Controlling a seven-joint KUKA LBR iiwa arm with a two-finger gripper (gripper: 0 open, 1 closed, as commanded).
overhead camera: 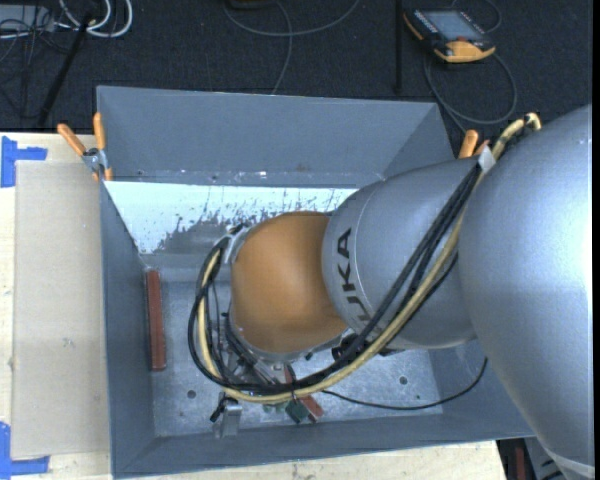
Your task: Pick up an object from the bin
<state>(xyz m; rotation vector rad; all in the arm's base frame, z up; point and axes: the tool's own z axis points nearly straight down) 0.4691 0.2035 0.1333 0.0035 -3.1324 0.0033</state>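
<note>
Under the smooth, rounded orange cover (285, 278) in the lower middle of the frame, the gripper (263, 383) sat low by the bin's lower wall, ringed by looping black and yellow cables (205, 338); whether it was wide or narrow could not be told. Just beside it lay a small grey piece (224, 418) and a small green-and-red piece (302, 406). A long reddish-brown bar (156, 320) lay apart at left on the scuffed grey metal bin (280, 148) floor.

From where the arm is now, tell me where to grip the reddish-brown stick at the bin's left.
Grip the reddish-brown stick near its middle, across its narrow width, coming straight down from above. It lies flat, long and thin, beside the bin's left wall, so a sideways approach looks blocked.
</note>
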